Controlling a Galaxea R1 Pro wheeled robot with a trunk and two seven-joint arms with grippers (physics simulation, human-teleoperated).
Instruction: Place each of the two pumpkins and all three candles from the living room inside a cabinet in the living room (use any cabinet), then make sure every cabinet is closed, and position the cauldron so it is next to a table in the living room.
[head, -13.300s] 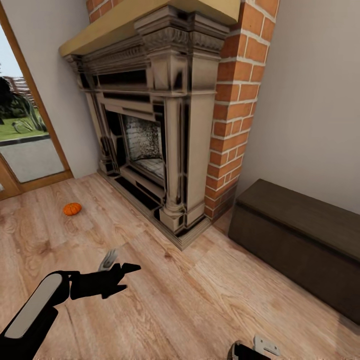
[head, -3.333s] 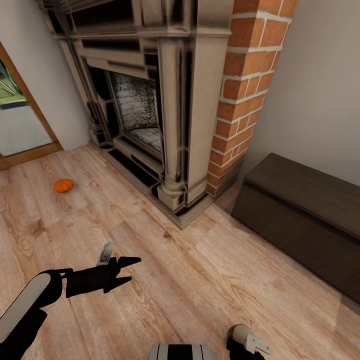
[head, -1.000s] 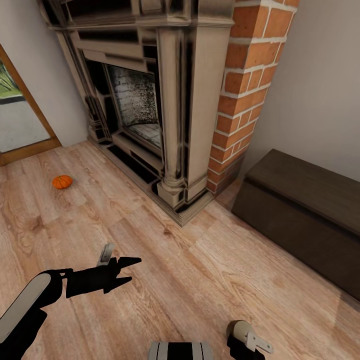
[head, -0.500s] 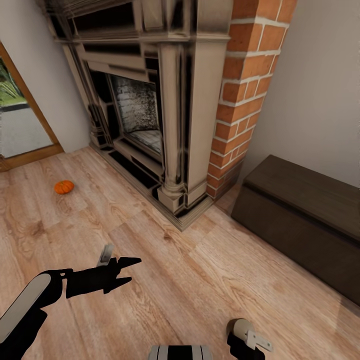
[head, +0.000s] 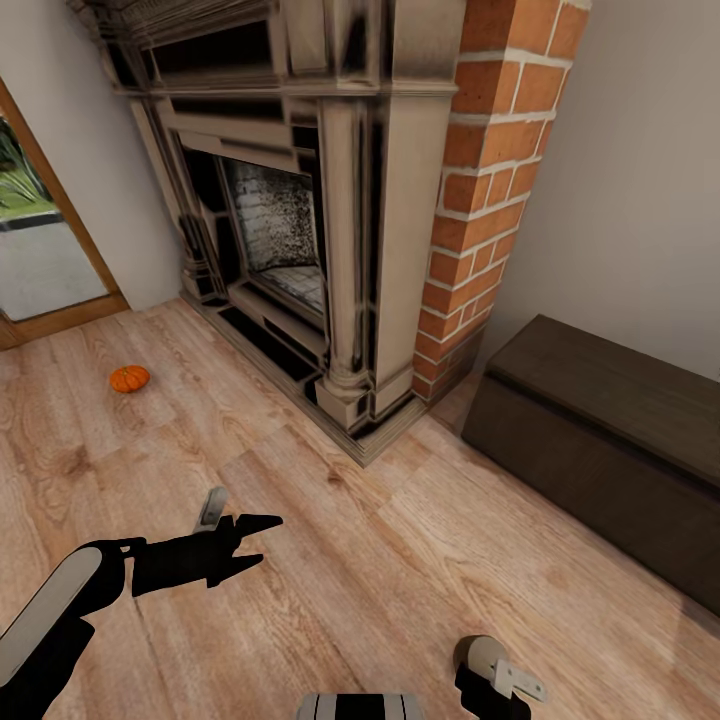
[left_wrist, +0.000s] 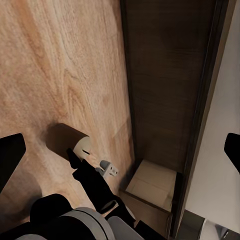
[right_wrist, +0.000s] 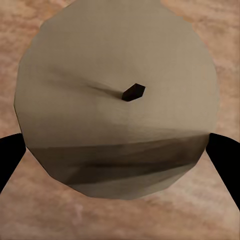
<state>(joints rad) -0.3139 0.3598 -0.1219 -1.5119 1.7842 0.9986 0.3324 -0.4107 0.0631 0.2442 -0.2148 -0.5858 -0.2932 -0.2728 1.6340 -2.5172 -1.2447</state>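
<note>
The left claw (head: 260, 541) hangs released over the wooden floor (head: 400, 560). In the left wrist view its two dark fingertips (left_wrist: 10, 152) stand far apart with nothing between them. The right claw (right_wrist: 117, 155) is clenched on a candle (right_wrist: 117, 75), a broad beige cylinder with a short dark wick. A black fingertip presses against it on each side, and bare floor lies beneath it. In the head view that candle (head: 478, 655) shows as a pale stub at the right claw (head: 492, 682), low and near the robot's body. The left wrist view catches it too, a beige cylinder (left_wrist: 67, 142) at the end of the dark right arm. One pumpkin (head: 129, 378) lies on the floor well ahead of the left claw and off to its left, apart from everything, between the glass door (head: 40, 255) and the fireplace (head: 300, 220). The cabinet (head: 600, 440) stands against the wall ahead of the right claw and to its right, just beside the brick column (head: 480, 210). Its near end is open and its flat top bare. From the left wrist the cabinet (left_wrist: 170, 75) appears as a long brown slab running along the floor.
</note>
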